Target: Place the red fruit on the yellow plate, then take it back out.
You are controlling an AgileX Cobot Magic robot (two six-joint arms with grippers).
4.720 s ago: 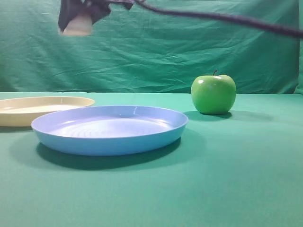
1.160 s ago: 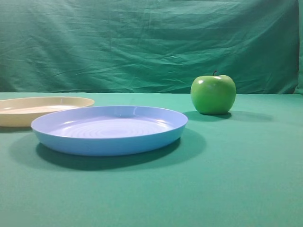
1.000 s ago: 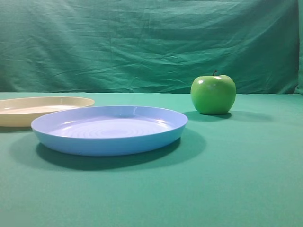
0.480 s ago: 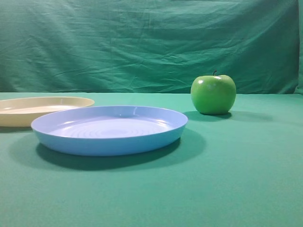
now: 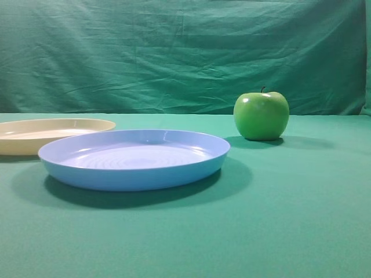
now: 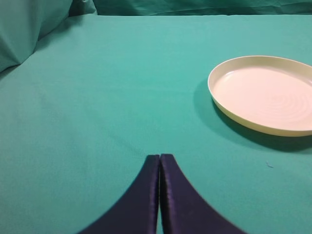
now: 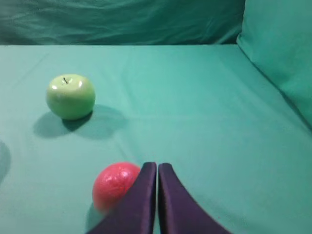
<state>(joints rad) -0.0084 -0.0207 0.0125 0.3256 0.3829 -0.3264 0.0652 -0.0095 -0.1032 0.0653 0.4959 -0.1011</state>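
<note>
Both pincers are pressed together and hold nothing: the left gripper (image 6: 159,161) hangs over bare green cloth (image 6: 97,97), and the right gripper (image 7: 157,168) shows its two dark fingers meeting at the tips.

The smooth round red fruit (image 7: 113,185) lies on the cloth, not on the shallow round pale-yellow plastic plate (image 6: 265,95), which is bare. So either the put-and-take-back is done, or the pick hasn't started; I can't tell which.

If you're picking: spread the right jaws wide before descending, centre them over the fruit and close on its widest part, because it's round and will roll if you nudge it off-centre.

The fruit sits just left of the right fingertips and slightly nearer the camera, partly hidden behind the left finger. Touching or just apart, I can't tell. The glossy green apple with a stem (image 7: 70,96) is well beyond it, to the left. The light-blue ridged plate (image 5: 134,158) stands right beside the yellow one.
</note>
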